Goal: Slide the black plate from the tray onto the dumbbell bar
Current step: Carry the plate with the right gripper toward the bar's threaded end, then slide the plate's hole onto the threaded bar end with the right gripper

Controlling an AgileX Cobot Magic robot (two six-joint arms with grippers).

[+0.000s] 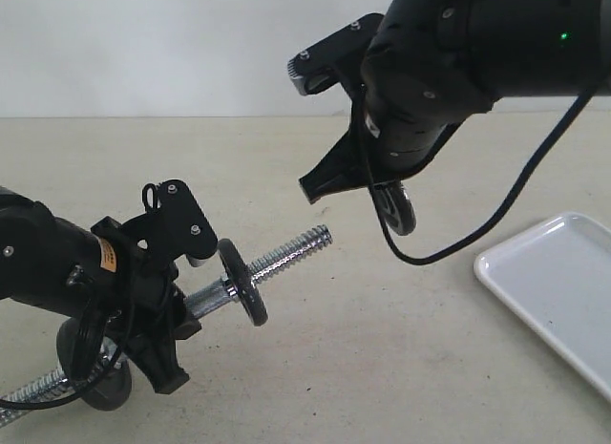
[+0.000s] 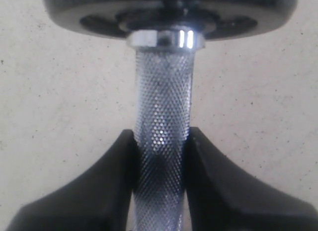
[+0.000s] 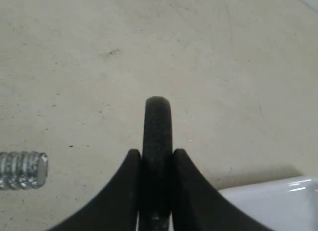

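The left pincer (image 2: 160, 137) is clamping the cross-hatched shaft of the tilted dumbbell bar (image 1: 286, 254). The right pincer (image 3: 158, 154) is gripping the black plate (image 1: 399, 211) edge-on, above the surface (image 1: 382, 358), between the bar's threaded end and the tray (image 1: 558, 272), touching neither.

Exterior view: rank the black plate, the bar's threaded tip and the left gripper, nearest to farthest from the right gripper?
1. Black plate: held in it.
2. Bar's threaded tip: lower left of it.
3. Left gripper: far left, lowest in view.
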